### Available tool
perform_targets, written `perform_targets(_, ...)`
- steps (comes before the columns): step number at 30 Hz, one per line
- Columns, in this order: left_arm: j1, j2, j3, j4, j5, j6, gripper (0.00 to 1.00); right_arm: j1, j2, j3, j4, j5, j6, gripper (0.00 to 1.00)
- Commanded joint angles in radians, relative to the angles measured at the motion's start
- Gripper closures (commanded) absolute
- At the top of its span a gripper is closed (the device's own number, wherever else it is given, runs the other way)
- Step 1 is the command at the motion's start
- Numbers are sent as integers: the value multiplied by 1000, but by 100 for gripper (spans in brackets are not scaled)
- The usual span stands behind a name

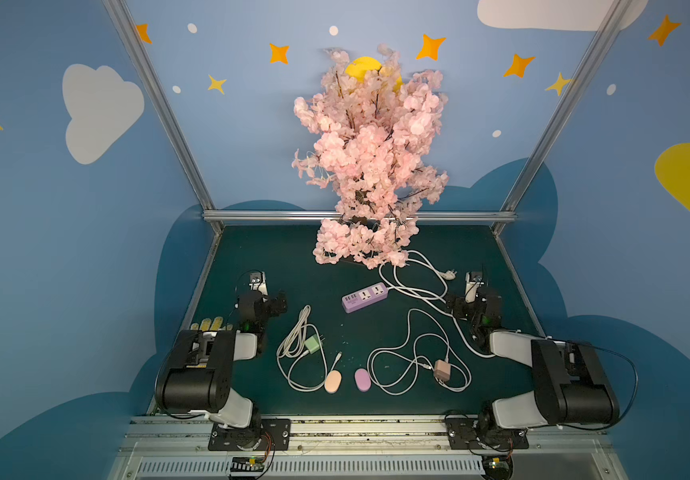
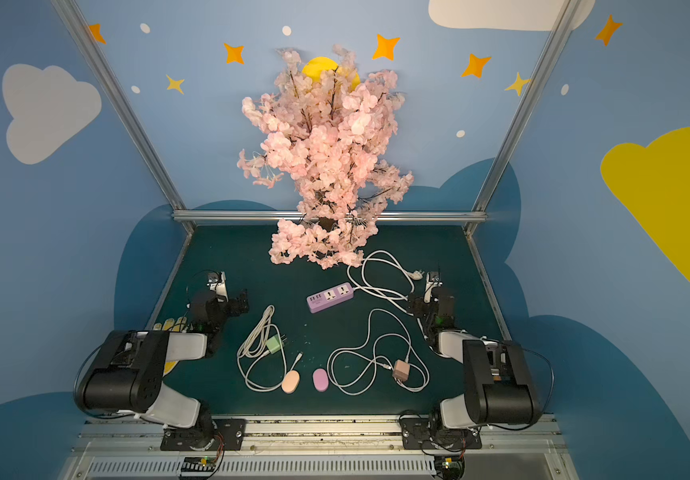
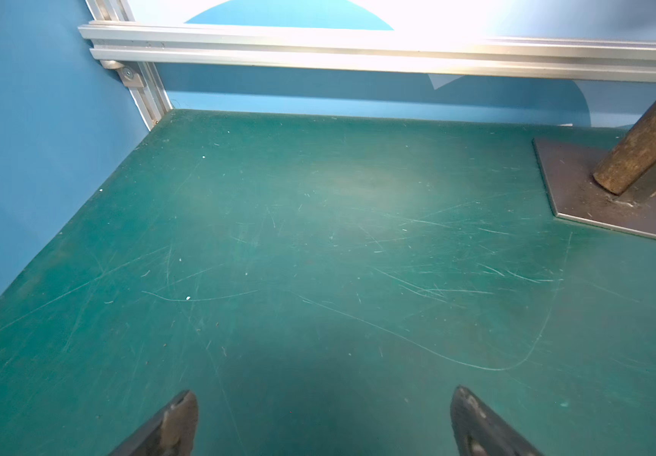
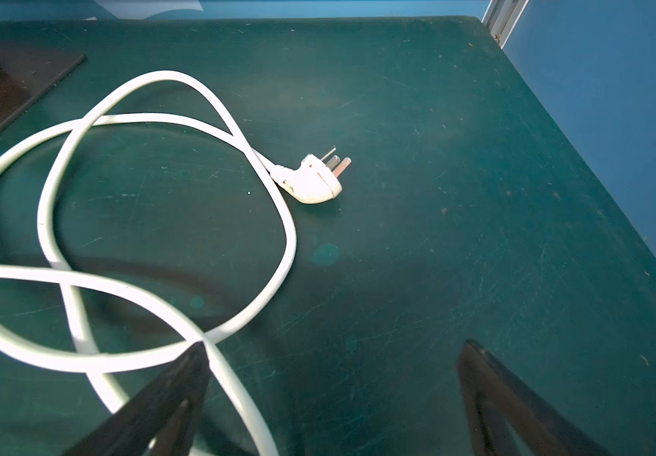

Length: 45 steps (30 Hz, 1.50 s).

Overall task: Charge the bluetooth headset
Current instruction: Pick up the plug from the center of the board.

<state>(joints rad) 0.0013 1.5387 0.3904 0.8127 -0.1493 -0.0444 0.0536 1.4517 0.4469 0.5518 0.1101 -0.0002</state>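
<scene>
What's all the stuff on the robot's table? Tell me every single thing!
blossom tree: one, pink, back middle
power strip: one, purple, middle
power cord: one, white, looped at back right, its plug lying unplugged
green charger: one, with white cable, front left
brown-pink charger: one, with white cable, front right
peach case: one, oval, front middle
purple case: one, oval, beside the peach case, not touching
table: one, dark green
left pincer: one, black, open, over bare table
right pincer: one, black, open, by the power cord
</scene>
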Motion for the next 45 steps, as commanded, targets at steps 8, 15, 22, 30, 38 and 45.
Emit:
perform_targets(8,-8,0,6,12,-1,17,0,-5,12,24,31,-3,-4,2)
perform_targets(15,-7,0,7,11,4,16,0,-5,12,23,31,-3,-4,2)
perform_targets(22,-7,-2,5,12,4,16,0,-5,12,24,30,-3,-4,2)
perform_targets(30,-60,-188,90,-276,-61,46,0,15,-146,195,-347,50,-4,2)
perform_targets(38,-78,-399,159,-529,-89,-154,0,213,-355,175,-561,275,-4,2)
perform_targets(45,-62,-671,135,-917,-326,-806,0,365,-665,120,-879,290,326,2)
